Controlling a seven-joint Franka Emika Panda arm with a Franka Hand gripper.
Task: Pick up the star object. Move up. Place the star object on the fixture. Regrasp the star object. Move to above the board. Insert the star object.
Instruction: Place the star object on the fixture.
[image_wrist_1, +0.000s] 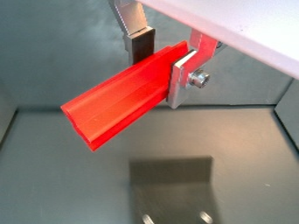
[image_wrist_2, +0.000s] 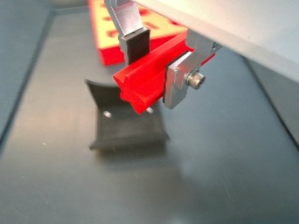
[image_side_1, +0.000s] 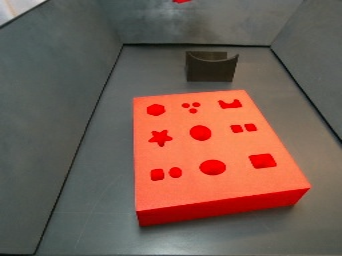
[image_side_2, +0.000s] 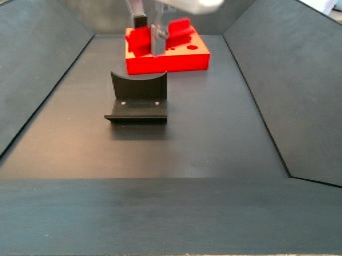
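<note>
My gripper (image_wrist_1: 162, 63) is shut on the red star object (image_wrist_1: 117, 101), a long red bar with a star-shaped cross-section that sticks out sideways from between the silver fingers; both wrist views show it (image_wrist_2: 146, 79). I hold it high in the air above the dark fixture (image_wrist_2: 126, 131), clear of it. In a side view the gripper (image_side_2: 160, 28) hangs over the far end of the floor, near the red board (image_side_2: 167, 60). The board's star-shaped hole (image_side_1: 160, 137) is open. In the other side view only a red sliver of the star object (image_side_1: 183, 2) shows at the upper edge.
The fixture (image_side_1: 210, 65) stands on the dark floor beyond the board (image_side_1: 274, 195); it also shows in a side view (image_side_2: 136, 97) and a wrist view (image_wrist_1: 170, 188). Sloped grey walls (image_side_1: 80, 90) enclose the floor. The board has several other shaped holes.
</note>
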